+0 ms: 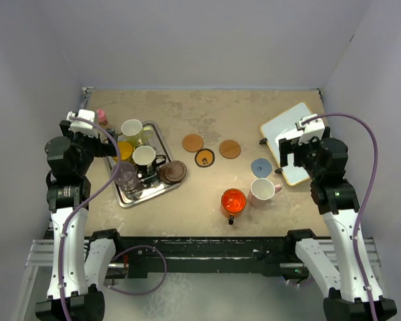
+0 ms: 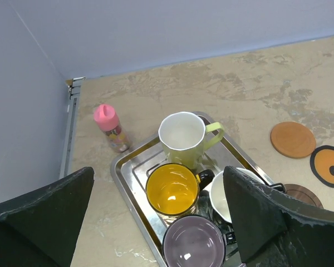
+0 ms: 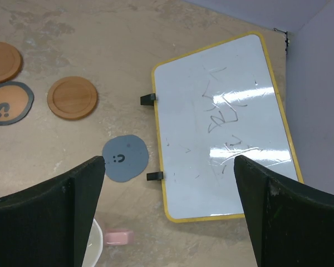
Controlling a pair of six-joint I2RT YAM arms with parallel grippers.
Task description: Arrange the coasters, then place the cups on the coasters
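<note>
A silver tray (image 1: pixel 162 188) at the left holds a cream-green cup (image 1: pixel 132 129), a yellow cup (image 2: pixel 172 189), a black cup with a white inside (image 1: pixel 144 156) and a purplish glass cup (image 2: pixel 195 242). A dark brown coaster (image 1: pixel 173 171) lies at the tray's right edge. On the table lie an orange coaster (image 1: pixel 192 142), an orange black-rimmed coaster (image 1: pixel 204 158), a brown coaster (image 1: pixel 230 148) and a grey-blue coaster (image 3: pixel 124 158). A red-orange cup (image 1: pixel 232 200) and a pink cup (image 1: pixel 261 192) stand near the front. My left gripper (image 2: pixel 158 183) hangs open above the tray's cups. My right gripper (image 3: pixel 168 167) hangs open over the whiteboard's edge, holding nothing.
A yellow-framed whiteboard (image 1: pixel 291 137) lies at the far right. A small pink-capped bottle (image 2: pixel 110 127) stands behind the tray near the left wall. Walls close off the left, back and right sides.
</note>
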